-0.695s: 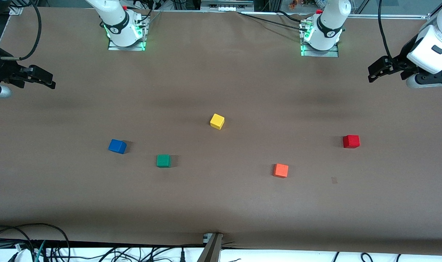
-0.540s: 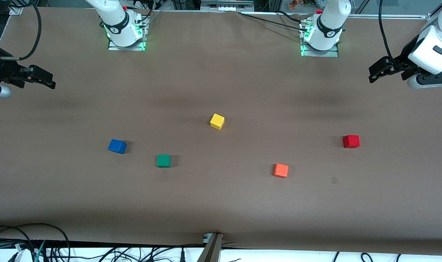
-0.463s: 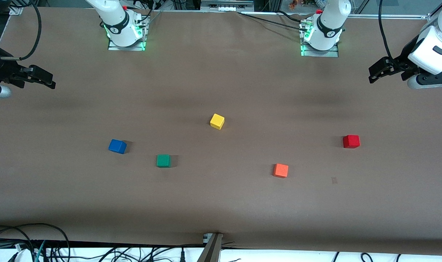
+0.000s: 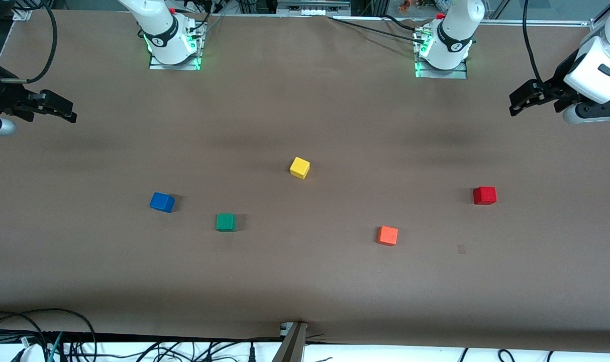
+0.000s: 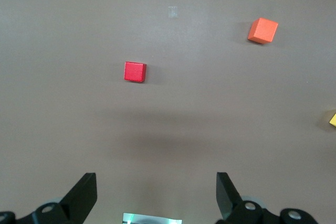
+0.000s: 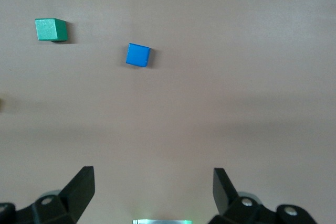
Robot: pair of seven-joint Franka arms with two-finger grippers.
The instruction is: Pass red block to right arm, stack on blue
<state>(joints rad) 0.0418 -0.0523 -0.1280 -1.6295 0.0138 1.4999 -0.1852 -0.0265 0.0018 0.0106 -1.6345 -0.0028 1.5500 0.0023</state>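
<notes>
The red block (image 4: 485,195) (image 5: 135,71) sits alone on the brown table toward the left arm's end. The blue block (image 4: 162,202) (image 6: 138,55) lies toward the right arm's end. My left gripper (image 4: 515,103) (image 5: 156,192) hangs open and empty over the table's left-arm end, well apart from the red block. My right gripper (image 4: 70,113) (image 6: 152,190) hangs open and empty over the right arm's end, apart from the blue block. Each wrist view shows its own block lying ahead of the spread fingers.
A green cube (image 4: 225,221) (image 6: 51,29) lies beside the blue one, slightly nearer the front camera. A yellow cube (image 4: 299,167) sits mid-table. An orange cube (image 4: 387,235) (image 5: 262,30) lies between the green and red ones. Cables (image 4: 43,337) run along the table's front edge.
The left arm's wrist has shifted very slightly. The blocks and the right arm have not moved.
</notes>
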